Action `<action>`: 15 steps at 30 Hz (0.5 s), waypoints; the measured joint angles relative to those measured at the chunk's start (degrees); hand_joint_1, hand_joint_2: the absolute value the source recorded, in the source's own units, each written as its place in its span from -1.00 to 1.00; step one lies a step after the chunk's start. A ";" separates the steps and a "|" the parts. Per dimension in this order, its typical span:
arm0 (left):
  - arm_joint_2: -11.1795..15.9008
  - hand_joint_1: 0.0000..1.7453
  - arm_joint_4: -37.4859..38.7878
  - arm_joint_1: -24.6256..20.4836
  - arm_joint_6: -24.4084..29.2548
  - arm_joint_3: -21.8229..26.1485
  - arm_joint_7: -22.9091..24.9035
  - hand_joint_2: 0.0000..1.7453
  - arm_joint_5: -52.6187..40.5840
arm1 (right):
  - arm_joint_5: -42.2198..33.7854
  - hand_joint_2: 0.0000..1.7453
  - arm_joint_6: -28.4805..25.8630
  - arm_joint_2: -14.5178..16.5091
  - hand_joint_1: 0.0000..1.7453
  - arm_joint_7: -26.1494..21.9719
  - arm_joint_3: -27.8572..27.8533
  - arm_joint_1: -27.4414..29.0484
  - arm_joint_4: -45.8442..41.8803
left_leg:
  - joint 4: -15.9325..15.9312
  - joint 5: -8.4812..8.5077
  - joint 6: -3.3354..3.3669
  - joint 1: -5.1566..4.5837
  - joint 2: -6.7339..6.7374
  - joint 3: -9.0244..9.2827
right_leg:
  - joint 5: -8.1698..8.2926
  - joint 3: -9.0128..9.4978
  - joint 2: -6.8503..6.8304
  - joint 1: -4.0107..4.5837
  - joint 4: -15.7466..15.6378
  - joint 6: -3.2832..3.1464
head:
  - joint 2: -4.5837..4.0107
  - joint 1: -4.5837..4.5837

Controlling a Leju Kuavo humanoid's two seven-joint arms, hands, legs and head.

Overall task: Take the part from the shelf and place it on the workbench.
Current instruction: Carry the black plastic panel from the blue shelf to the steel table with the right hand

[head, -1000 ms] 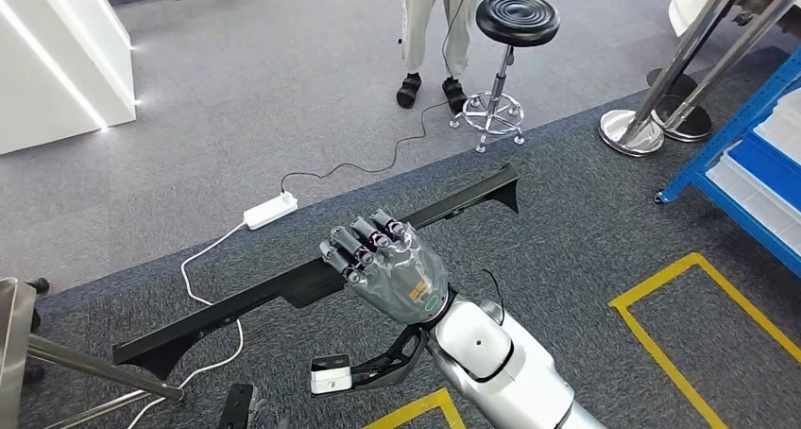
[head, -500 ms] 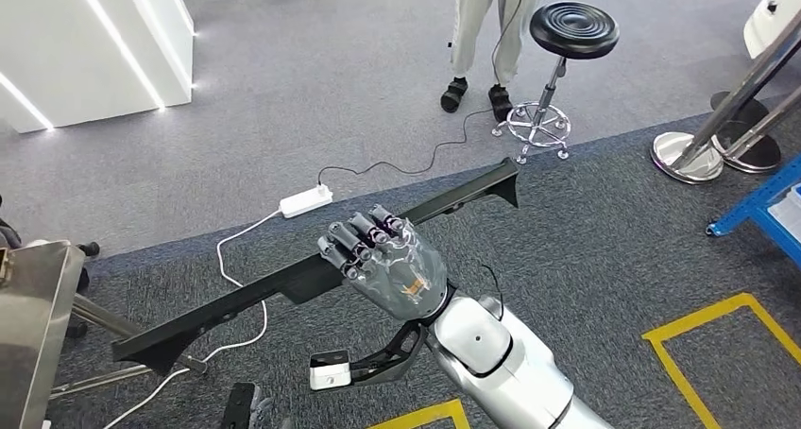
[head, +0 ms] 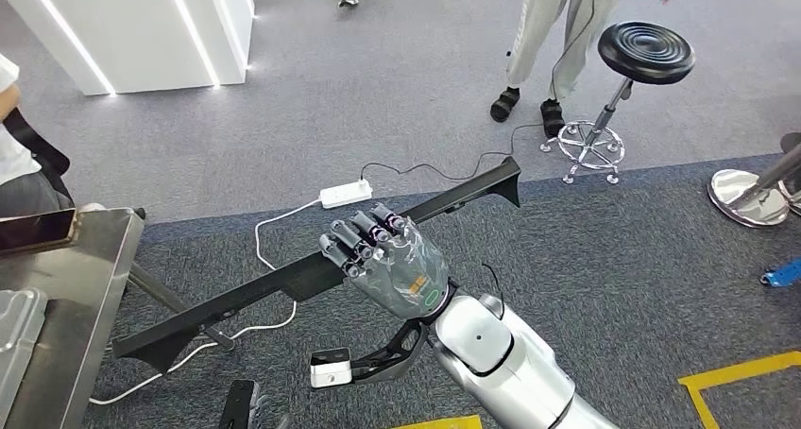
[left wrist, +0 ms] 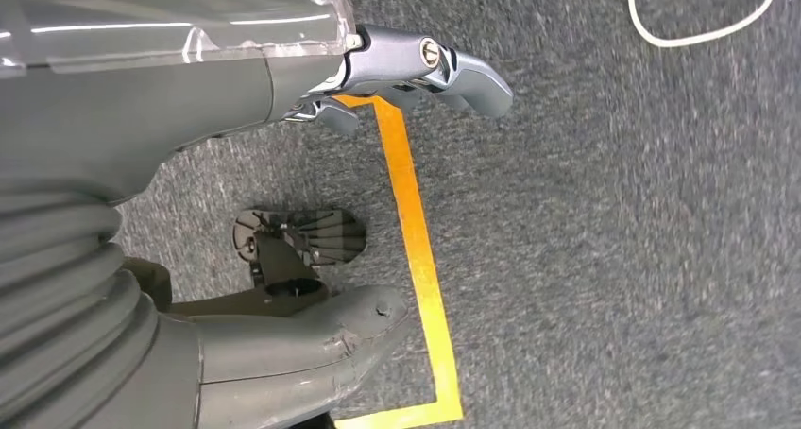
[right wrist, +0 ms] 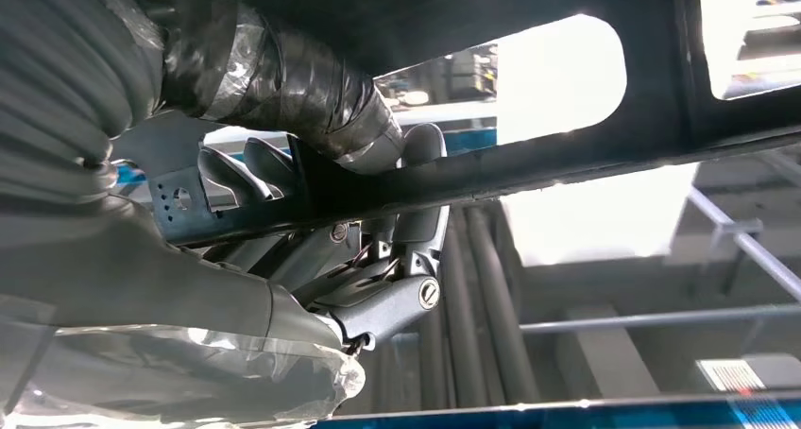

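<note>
The right hand (head: 383,259) is clamped around the middle of the long black part (head: 236,301), carried clear of any shelf, the steel tabletop (head: 80,259) lying at nine o'clock, so setting down remains, while the left hand (left wrist: 283,89) hangs empty, fingers apart.

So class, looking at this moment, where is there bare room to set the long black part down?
Bare steel workbench top, between the phone and the near edge. Crowded: the white cable and power strip under the part held by the right hand.

light: bright, even | shadows: soft | right wrist view: backlit glare | focus: sharp
</note>
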 joint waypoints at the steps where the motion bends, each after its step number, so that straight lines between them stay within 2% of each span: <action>1: -0.05 -1.00 0.00 -0.02 0.00 0.00 -0.02 1.00 0.01 | 0.01 1.00 0.01 -0.03 1.00 0.02 0.01 0.00 -0.03 | 0.20 -0.03 -0.26 0.05 -0.47 -0.25 | 0.77 0.86 0.89 0.01 -2.23 -0.07 | 0.00 -0.01; 2: -0.10 -1.00 0.00 -0.01 -0.01 0.00 -0.04 1.00 0.01 | 0.01 1.00 0.01 -0.07 1.00 0.04 0.02 0.00 -0.05 | 0.29 -0.03 -0.60 0.13 -0.93 -0.52 | 0.90 1.21 1.53 0.08 -3.28 -0.12 | 0.00 -0.01; 4: -0.13 -1.00 0.00 0.12 -0.01 0.01 -0.05 1.00 0.02 | 0.04 1.00 0.02 -0.11 1.00 0.07 0.03 -0.03 -0.10 | 0.22 0.07 -1.29 0.33 -1.64 -0.81 | 0.98 1.35 0.78 0.15 -3.61 -0.35 | 0.00 -0.01; 6: -0.11 -1.00 0.00 0.22 -0.01 0.01 -0.07 1.00 0.02 | 0.08 1.00 0.02 -0.08 1.00 0.09 0.03 -0.11 -0.15 | 1.66 -0.87 -1.84 0.23 0.04 -1.42 | 1.13 1.90 -0.36 -0.06 -4.18 -0.94 | 0.00 -0.03; 8: -0.11 -1.00 0.00 0.11 0.00 0.01 -0.09 1.00 0.07 | 0.11 1.00 0.02 -0.08 1.00 0.11 0.03 -0.13 -0.21 | 7.20 -3.78 -2.31 0.22 2.77 -3.94 | 1.04 2.39 -1.72 -0.04 -4.51 -1.49 | 0.00 -0.05; 10: -0.11 -1.00 0.00 0.10 0.01 0.01 -0.09 1.00 0.14 | 0.13 1.00 0.02 -0.10 1.00 0.12 0.04 -0.08 -0.24 | 14.24 -6.57 -2.76 0.47 3.71 -7.45 | 0.82 2.55 -3.10 0.14 -4.49 -1.76 | 0.00 -0.05; 11: -0.11 -1.00 0.00 0.18 0.01 0.01 -0.09 1.00 0.17 | 0.13 1.00 0.02 -0.11 1.00 0.11 0.05 -0.06 -0.24 | 15.90 -6.78 -2.91 0.57 3.88 -8.32 | 0.72 2.61 -3.73 0.19 -4.48 -1.77 | 0.00 -0.05; 12: -0.09 -1.00 0.00 0.27 0.01 0.01 -0.10 1.00 0.19 | 0.12 1.00 0.02 -0.12 1.00 0.11 0.05 -0.05 -0.24 | 15.26 -5.89 -3.00 0.64 4.05 -8.00 | 0.60 2.72 -4.30 0.20 -4.46 -1.72 | 0.00 -0.06; 13: -0.06 -1.00 0.00 0.33 0.01 0.01 -0.10 1.00 0.20 | 0.12 1.00 0.02 -0.13 1.00 0.11 0.05 -0.05 -0.25 | 12.46 -4.18 -2.98 0.68 4.34 -6.51 | 0.45 2.90 -4.84 0.20 -4.45 -1.62 | 0.00 -0.06; 15: 0.01 -1.00 0.00 0.24 0.01 0.01 -0.13 1.00 0.21 | 0.13 1.00 0.02 -0.13 1.00 0.11 0.05 -0.09 -0.27 | 4.44 -0.93 -2.62 0.43 5.90 -2.21 | 0.02 3.34 -5.83 0.34 -4.37 -1.20 | 0.00 -0.06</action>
